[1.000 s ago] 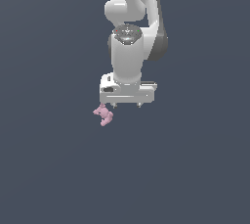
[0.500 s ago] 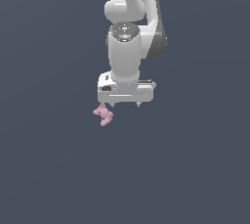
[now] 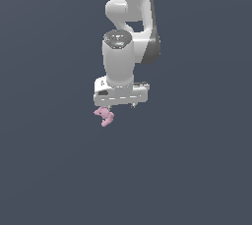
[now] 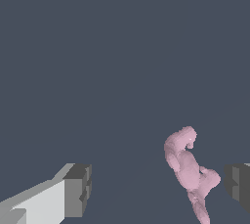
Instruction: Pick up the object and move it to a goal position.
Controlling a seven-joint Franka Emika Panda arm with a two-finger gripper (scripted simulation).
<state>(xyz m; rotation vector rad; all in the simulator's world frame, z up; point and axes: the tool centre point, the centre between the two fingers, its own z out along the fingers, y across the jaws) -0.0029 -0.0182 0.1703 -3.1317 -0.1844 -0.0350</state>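
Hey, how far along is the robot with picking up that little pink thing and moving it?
Done: the pincer has come near the pink object. In hand: lining up the grasp. The wrist view shows the fingers spread wide, with the object between them, near one finger and not pinched. Left: closing on it, lifting, and carrying it to the goal, which no view marks.

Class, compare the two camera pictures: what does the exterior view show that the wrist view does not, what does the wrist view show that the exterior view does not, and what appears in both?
Only the exterior view shows the white arm reaching down from above, with the tool's body under it. Only the wrist view shows the two fingers set wide apart, with the pink object lying off-centre, close to one finger and seemingly untouched. Both show the pink object, the tool and a plain dark grey background.
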